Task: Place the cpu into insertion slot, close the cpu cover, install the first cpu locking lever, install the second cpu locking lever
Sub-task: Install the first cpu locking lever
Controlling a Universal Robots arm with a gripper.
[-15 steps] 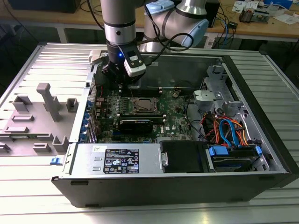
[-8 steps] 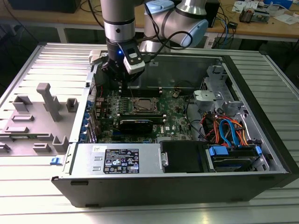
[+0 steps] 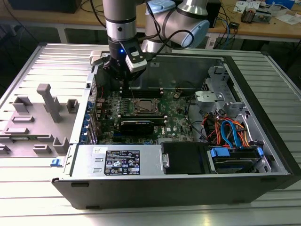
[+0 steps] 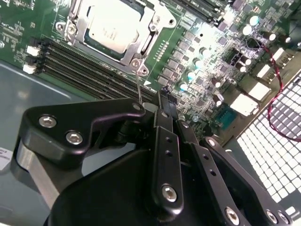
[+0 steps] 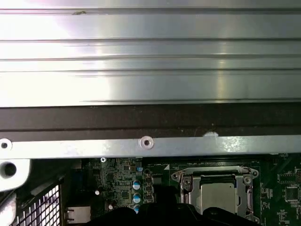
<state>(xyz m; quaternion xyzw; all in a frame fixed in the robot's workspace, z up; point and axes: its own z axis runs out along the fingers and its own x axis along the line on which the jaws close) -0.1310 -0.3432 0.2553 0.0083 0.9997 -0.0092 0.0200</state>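
Second wrist view: the gripper [image 4: 165, 98], closed on nothing, hangs just beside the thin upright locking lever [image 4: 138, 82]; the cpu [image 4: 113, 28] lies seated beyond it.

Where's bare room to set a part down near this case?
Bare ribbed table along the near side of the case, and the strip beyond the grey fixture on the exterior view's left. Crowded inside the case: green board, cables, gripper near the socket.
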